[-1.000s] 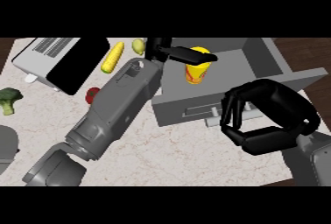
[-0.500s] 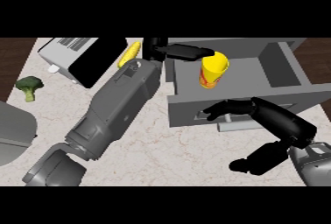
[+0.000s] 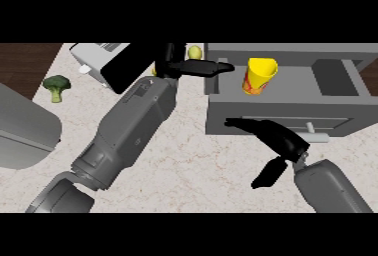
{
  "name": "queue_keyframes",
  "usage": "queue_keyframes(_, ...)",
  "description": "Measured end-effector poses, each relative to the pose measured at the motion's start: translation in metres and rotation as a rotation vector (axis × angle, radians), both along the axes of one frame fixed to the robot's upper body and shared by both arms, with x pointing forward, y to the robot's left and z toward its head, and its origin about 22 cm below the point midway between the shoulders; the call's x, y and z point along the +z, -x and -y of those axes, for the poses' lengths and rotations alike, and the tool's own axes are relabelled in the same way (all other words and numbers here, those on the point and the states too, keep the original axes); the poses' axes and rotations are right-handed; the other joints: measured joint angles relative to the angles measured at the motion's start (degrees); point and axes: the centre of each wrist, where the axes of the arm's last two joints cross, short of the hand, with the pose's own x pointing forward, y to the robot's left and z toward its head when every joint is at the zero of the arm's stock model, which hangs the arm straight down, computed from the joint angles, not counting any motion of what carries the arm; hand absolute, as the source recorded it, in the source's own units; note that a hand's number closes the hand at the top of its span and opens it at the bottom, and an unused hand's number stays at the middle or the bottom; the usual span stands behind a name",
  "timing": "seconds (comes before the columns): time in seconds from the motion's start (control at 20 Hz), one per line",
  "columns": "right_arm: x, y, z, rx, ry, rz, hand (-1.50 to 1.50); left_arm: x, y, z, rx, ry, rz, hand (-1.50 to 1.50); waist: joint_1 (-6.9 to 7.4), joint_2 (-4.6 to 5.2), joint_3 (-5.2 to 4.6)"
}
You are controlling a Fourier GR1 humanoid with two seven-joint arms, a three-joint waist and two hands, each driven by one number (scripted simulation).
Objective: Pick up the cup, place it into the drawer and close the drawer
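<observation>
The yellow cup [image 3: 258,76] with a red mark stands upright inside the open grey drawer [image 3: 336,102], near its left wall. My left hand [image 3: 193,67] hovers just left of the cup, over the drawer's left edge. Its fingers are straight and point at the cup, a small gap apart from it. My right hand [image 3: 277,137] lies against the drawer's front panel with straight fingers reaching left along it and the thumb hanging down. The drawer's handle [image 3: 316,132] shows just right of that hand.
A broccoli floret [image 3: 56,86] lies at the left of the counter. A white toaster [image 3: 94,55] and a dark slab [image 3: 131,64] sit at the back left. A yellow fruit [image 3: 194,51] lies behind my left hand. A large grey vessel [image 3: 22,131] fills the left edge.
The left hand's fingers have come off the cup, which now stands in the drawer. The right hand has uncurled and moved up against the drawer's front.
</observation>
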Motion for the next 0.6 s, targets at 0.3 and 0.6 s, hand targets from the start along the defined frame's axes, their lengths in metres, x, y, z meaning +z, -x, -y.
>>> queue_keyframes(0.3,-0.035,-0.038,0.009,-0.050,0.069,-0.003,1.50,-0.011,0.003,-0.024,-0.002,0.025,-0.001,-1.50,2.77,-0.11,-0.09)
queue_keyframes(0.6,-0.032,-0.074,0.029,-0.141,0.003,0.067,1.50,-0.022,0.008,-0.052,-0.017,0.035,0.000,-1.50,4.97,0.31,0.03)
